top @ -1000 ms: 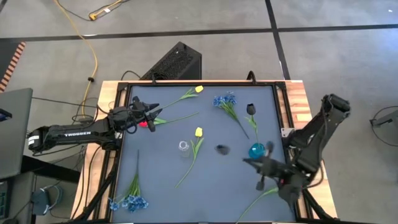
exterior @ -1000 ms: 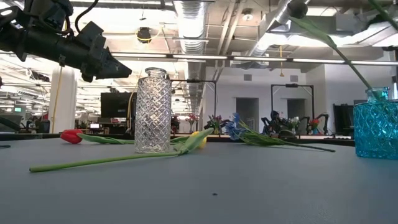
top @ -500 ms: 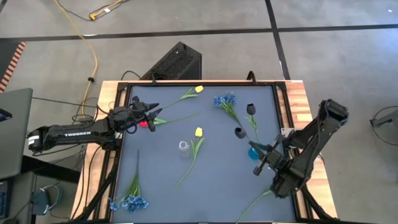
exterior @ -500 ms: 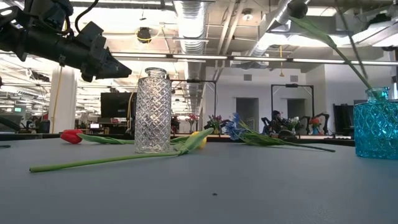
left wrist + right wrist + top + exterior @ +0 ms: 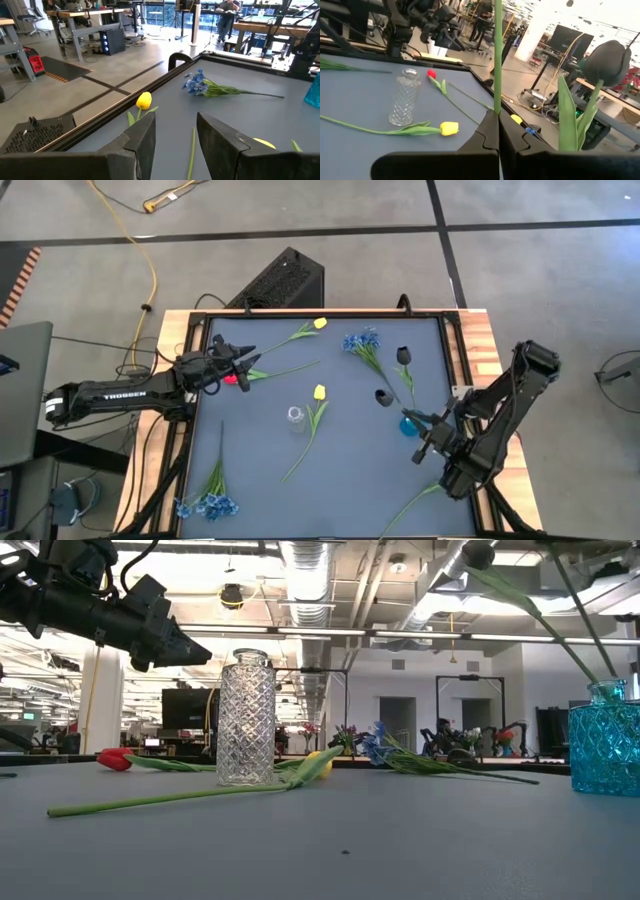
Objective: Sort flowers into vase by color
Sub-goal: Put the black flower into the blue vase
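Observation:
My right gripper (image 5: 424, 442) (image 5: 498, 131) is shut on the stem of a dark tulip (image 5: 384, 396) beside the blue vase (image 5: 408, 425) (image 5: 605, 745). A second dark tulip (image 5: 403, 355) (image 5: 607, 61) stands in that vase. My left gripper (image 5: 243, 360) (image 5: 175, 145) hovers open over the red tulip (image 5: 232, 378) (image 5: 115, 759) near the left edge. A clear vase (image 5: 296, 417) (image 5: 246, 718) stands mid-table with a yellow tulip (image 5: 319, 392) lying beside it. Another yellow tulip (image 5: 320, 323) and blue blossoms (image 5: 362, 340) lie toward the far edge. My right gripper pinches the dark tulip's green stem (image 5: 497, 100) between its two shut fingers, which lie across it. The stem stands almost upright and runs up out of the wrist view. In the low view its lower part (image 5: 595, 650) slants down into the blue vase's mouth.
A second bunch of blue blossoms (image 5: 205, 502) lies at the near left corner, and a loose green stem (image 5: 410, 500) lies near the right arm's base. A raised black frame (image 5: 320, 314) rims the grey tabletop. Open table lies between the clear vase and the near edge.
My right gripper has carried the dark tulip toward the far edge and the blue vase. The flower head has shifted right and farther, the stem has tipped more upright, and its lower part now slants into the vase's mouth.

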